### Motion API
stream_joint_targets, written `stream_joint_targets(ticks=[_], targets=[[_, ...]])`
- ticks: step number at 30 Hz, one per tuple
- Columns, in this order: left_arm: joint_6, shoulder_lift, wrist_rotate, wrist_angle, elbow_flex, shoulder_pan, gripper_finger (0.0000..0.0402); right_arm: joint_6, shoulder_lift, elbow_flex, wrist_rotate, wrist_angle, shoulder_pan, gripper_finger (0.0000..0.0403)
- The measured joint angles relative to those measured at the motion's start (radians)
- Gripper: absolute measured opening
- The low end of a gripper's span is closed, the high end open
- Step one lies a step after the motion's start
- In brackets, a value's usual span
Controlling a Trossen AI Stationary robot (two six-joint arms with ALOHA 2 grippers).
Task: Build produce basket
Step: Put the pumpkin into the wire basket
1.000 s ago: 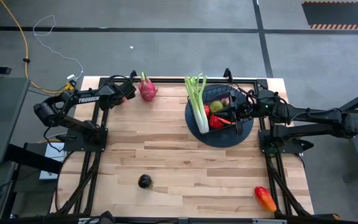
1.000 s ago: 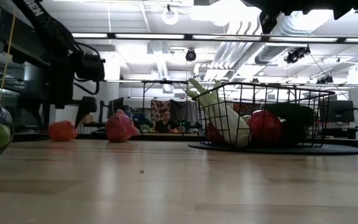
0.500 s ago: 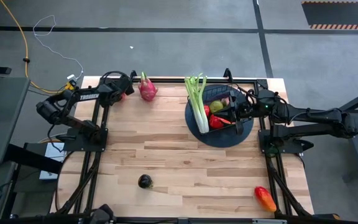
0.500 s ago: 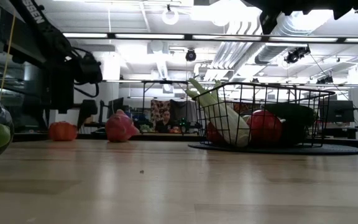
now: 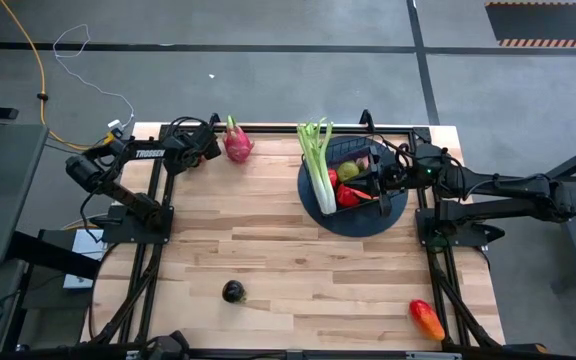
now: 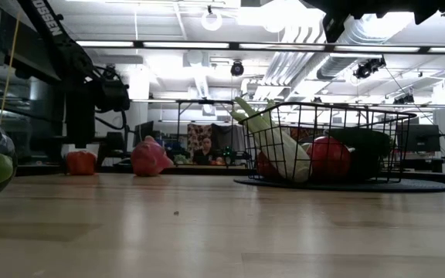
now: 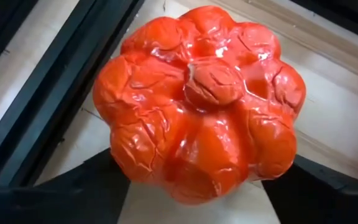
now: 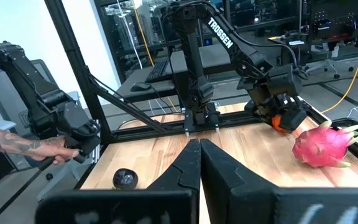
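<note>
Descent finished: left tool [image 5: 197, 152] dropped at upper left of table [image 5: 298, 270] and began pinching orange pumpkin [image 7: 201, 99], not yet lifted. Basket [image 5: 356, 180] sat upper right; right tool [image 8: 199, 155] clenched empty.

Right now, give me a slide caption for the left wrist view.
Left gripper straddles a lumpy orange-red fruit on the wooden table, fingers either side.

Left gripper [image 5: 200, 152] lowered, jaws seemingly parted; right gripper [image 8: 199, 163] shut, raised.
</note>
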Motion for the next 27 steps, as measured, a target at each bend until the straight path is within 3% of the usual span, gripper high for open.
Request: stream_joint_targets(ticks=[7,18,27], targets=[[0.043,0.000,-0.002,-0.003,0.000,0.000,0.0248,0.000,0.000,0.000,0.000,0.000,0.000,0.0000],[0.074,-0.096,0.002,-0.071,0.000,-0.043,0.0243,-0.002,0.000,0.000,0.000,0.000,0.000,0.0000],[0.142,-0.254,-0.013,-0.083,0.000,-0.227,0.0242,-0.004,0.000,0.000,0.000,0.001,0.000,0.0000]])
